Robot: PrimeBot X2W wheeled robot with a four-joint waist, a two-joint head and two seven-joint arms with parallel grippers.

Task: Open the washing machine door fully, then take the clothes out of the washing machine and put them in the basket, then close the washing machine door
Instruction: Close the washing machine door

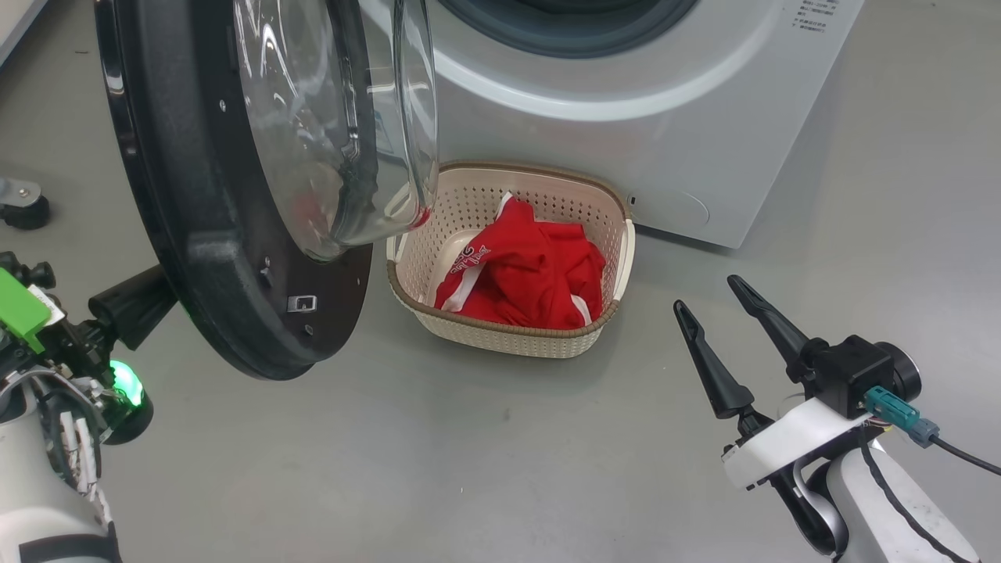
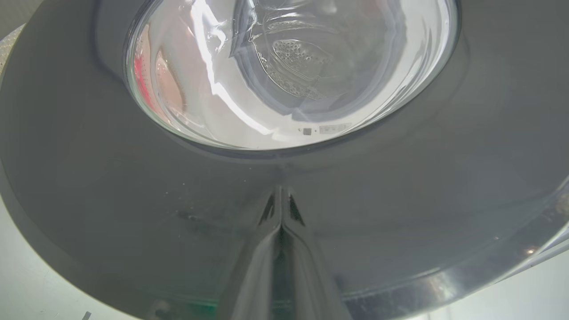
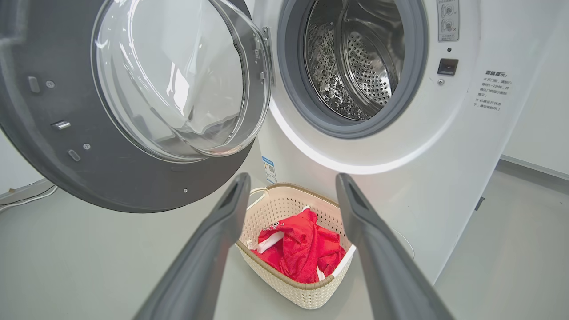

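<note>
Left claw (image 2: 280, 195) pinched together, tips against the black rim of the washing machine door (image 1: 203, 234) — door wide open. Right claw (image 1: 706, 293) spread apart, forearm low, fingers angled up-left toward the basket (image 1: 508, 332) — clothes (image 1: 532, 274) inside.

Red clothes (image 1: 539, 274) lie in the cream basket (image 1: 508, 338) before the washing machine (image 1: 704, 117), its door (image 1: 180, 203) open.

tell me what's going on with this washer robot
The washing machine door stands open and the drum looks empty; the red clothes lie in the basket on the floor. The robot's shut left pincer has its tips against the door's outer black rim, seemingly to push it closed. The right pincer is open and empty, off to the side.
</note>
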